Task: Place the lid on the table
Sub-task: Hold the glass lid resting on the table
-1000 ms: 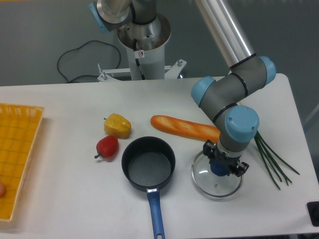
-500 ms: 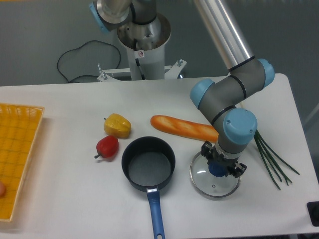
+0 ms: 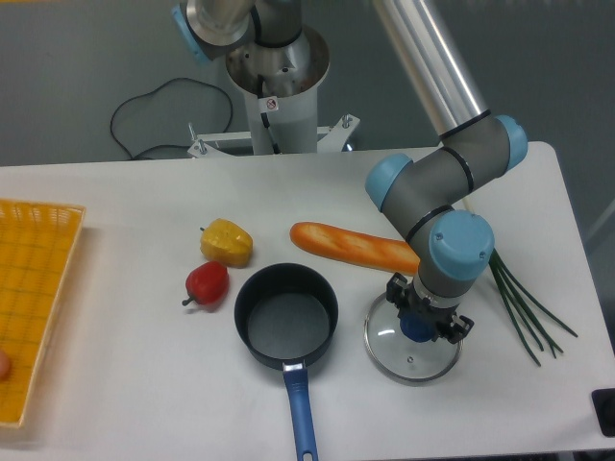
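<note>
**Lid under tool, right of saucepan**

Tool (image 3: 429, 320) points straight down, closed on the blue knob of the lid (image 3: 411, 351). Lid lies roughly flat at counter (image 3: 135, 394) level, directly beneath the tool, vent hole toward the front edge; actual contact with the counter unclear. Saucepan (image 3: 286, 317) just left, baguette (image 3: 354, 247) behind. No legible writing.

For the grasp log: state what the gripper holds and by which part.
The gripper holds the round clear glass lid with a silver rim, gripped at its blue centre knob. Whether the lid rests on the white table cannot be told.
</note>
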Controlling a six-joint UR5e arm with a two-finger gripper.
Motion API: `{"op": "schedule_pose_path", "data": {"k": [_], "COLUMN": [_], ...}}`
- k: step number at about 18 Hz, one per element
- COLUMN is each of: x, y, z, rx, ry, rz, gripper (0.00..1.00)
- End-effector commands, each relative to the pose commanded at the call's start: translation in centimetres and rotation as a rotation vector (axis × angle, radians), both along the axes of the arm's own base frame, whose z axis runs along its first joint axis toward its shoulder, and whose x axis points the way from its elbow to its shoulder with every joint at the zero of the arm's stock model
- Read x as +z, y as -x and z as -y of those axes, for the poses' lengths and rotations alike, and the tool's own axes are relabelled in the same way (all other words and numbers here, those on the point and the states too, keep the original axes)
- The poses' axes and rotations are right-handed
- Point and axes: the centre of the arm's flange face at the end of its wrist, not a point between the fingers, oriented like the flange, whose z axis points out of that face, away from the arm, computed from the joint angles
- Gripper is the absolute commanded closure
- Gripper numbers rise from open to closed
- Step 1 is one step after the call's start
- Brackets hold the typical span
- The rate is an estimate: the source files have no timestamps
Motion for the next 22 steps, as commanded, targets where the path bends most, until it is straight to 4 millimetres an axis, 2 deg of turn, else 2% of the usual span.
{"op": "schedule_pose_path", "data": {"k": [19, 22], "x": [-0.27, -0.32], "y": [-0.08, -0.10], "z": [-0.08, -0.05], "rx": [-0.002, -0.002], "ry": [0.002, 0.003], "rz": [0.003, 0.002], "gripper": [0.62, 0.57]}}
